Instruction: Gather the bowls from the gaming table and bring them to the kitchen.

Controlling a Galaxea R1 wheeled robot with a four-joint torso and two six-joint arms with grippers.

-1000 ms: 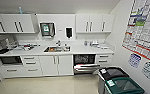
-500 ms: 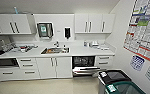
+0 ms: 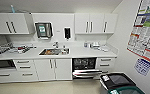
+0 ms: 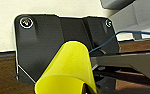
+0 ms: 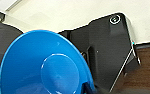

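The head view looks onto the kitchen: a white countertop (image 3: 91, 52) with a steel sink (image 3: 54, 51) set in it, wall cabinets (image 3: 96, 23) above with dark bar handles, a wall dispenser (image 3: 67, 33), a dishwasher (image 3: 84, 64) whose door hangs partly open, and lidded bins (image 3: 117, 82) at the lower right beside a wall of posters (image 3: 146, 27). In the left wrist view the yellow bowl (image 4: 68, 72) sits large and close to the camera, tilted with its rim toward the lens, right at the spot where the left pincer would be; the fingers themselves are not to be made out, so I cannot tell whether they pinch it, though its place so near the wrist suggests it is carried. In the right wrist view the blue bowl (image 5: 44, 66) likewise sits close against the wrist, its hollow facing the camera, and again the right pincer's fingers cannot be read. The risks, as I judge them: a bowl held by its thin rim could slip or swing loose if the base jolts, and the open dishwasher door and the bins stand low in the way of an approach to the counter.
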